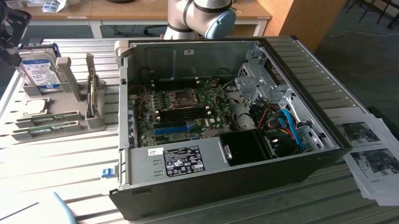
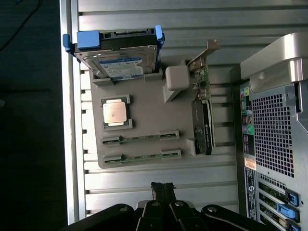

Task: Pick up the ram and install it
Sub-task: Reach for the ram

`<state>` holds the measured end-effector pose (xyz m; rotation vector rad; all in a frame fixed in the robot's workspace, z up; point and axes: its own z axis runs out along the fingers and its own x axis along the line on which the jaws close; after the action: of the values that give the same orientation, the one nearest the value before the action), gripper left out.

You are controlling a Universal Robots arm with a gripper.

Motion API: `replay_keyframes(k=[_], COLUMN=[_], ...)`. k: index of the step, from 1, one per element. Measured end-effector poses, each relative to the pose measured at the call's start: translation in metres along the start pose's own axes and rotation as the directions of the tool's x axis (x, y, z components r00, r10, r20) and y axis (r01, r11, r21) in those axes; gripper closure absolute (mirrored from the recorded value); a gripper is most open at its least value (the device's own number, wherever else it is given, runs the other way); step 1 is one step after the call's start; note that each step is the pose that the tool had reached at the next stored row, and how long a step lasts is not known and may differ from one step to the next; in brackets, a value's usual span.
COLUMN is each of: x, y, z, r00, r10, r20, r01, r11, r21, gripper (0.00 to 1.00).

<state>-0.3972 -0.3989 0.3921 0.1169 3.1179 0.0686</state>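
Observation:
Two ram sticks, narrow green boards, lie edge-up in the slots of a grey holder [image 2: 144, 122]: one ram stick [image 2: 139, 138] lies nearer the processor and the other ram stick [image 2: 142, 155] sits at the holder's edge. In the exterior view the same ram sticks [image 1: 46, 119] [image 1: 44, 131] lie at the left, beside the open computer case [image 1: 299, 154]. My gripper [image 2: 162, 186] hangs high above the table, off the holder's edge on the ram side. It is shut, with nothing between its fingers. The motherboard [image 1: 181, 109] lies inside the case with dark memory slots beside the processor socket.
The holder also carries a hard drive [image 2: 120, 62] in a blue frame, a square silver processor chip [image 2: 115, 112] and an upright expansion card [image 2: 203, 125]. A long blue slot [image 1: 171, 129] sits on the motherboard. Printed sheets [image 1: 371, 149] lie at the exterior view's right.

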Motion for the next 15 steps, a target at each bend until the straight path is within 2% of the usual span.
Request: replay_keyframes(k=[7, 15], x=[0.0002, 0.0008], y=[0.0011, 0.0096], z=[0.0001, 0.0014], r00=[1.0000, 1.0000], r10=[0.000, 0.000], r20=[0.0000, 0.0001], r01=[0.000, 0.000], r11=[1.0000, 1.0000], r21=[0.0000, -0.0001], gripper=[0.91, 0.91])
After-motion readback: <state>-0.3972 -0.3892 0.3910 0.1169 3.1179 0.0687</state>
